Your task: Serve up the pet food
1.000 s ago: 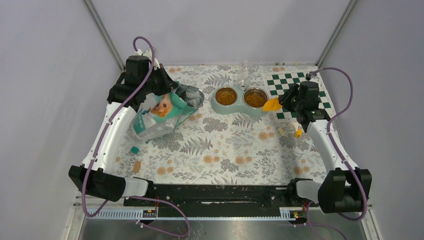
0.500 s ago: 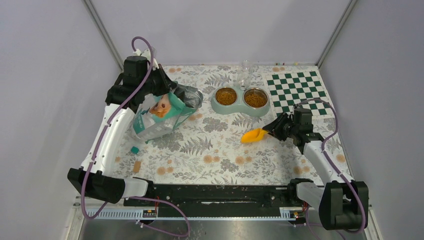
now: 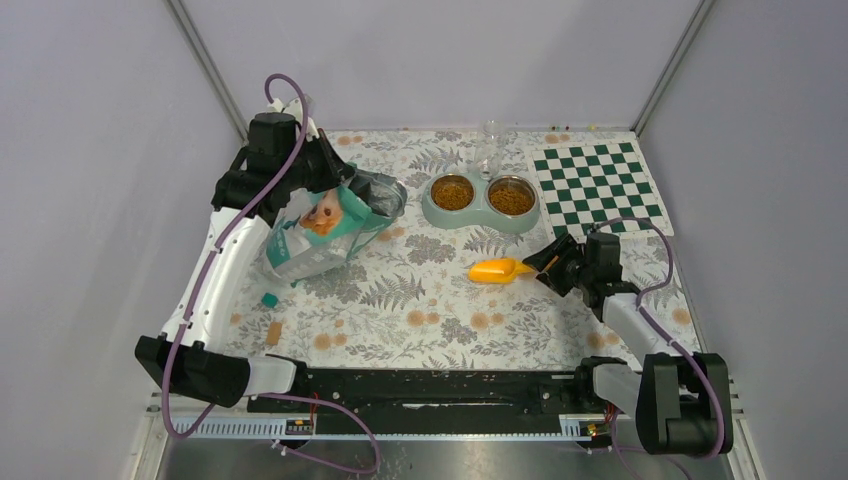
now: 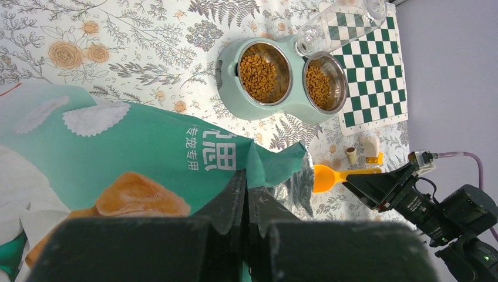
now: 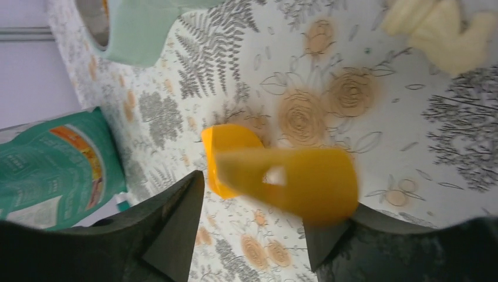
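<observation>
Your right gripper [image 3: 551,265]: jaws parted around the handle end of the yellow-orange plastic scoop [image 3: 497,270], which lies on the floral tablecloth [image 3: 420,305]; a gap shows at one finger. Your left gripper [image 4: 246,197]: jaws pressed together on the top edge of the teal pet-food bag [image 4: 147,150]. Beyond the scoop, the small brown kibble pellets [image 3: 452,192] sit in both steel bowls of the mint-green double feeder [image 3: 428,210].

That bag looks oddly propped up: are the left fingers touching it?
Touching. The left wrist view shows the left fingers shut on the bag's top edge, pinching it between them.
</observation>
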`<state>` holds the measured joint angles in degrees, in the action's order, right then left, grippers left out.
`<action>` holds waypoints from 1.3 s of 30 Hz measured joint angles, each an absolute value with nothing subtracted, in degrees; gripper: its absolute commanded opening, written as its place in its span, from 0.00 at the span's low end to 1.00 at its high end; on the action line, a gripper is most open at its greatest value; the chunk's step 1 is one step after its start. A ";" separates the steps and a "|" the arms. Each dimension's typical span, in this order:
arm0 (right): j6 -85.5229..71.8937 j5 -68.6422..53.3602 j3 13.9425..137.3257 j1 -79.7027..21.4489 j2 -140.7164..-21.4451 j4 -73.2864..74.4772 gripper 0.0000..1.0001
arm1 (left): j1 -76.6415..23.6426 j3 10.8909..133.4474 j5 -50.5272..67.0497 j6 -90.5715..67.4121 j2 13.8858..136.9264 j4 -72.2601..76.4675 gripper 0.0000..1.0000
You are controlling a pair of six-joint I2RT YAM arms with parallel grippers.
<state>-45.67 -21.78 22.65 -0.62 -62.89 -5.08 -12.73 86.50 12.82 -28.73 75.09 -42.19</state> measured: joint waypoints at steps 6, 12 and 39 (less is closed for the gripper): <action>-43.44 -15.16 23.81 -0.58 -59.02 3.88 0.88 | -12.84 85.73 13.06 -28.75 75.05 -41.43 0.00; -41.95 -4.97 28.80 -0.58 -54.15 16.10 0.96 | -12.84 85.73 13.04 -28.73 75.02 -41.41 0.00; -27.66 -5.74 75.20 -45.08 -75.92 10.37 0.83 | -12.84 85.67 11.25 -26.50 73.97 -41.45 0.00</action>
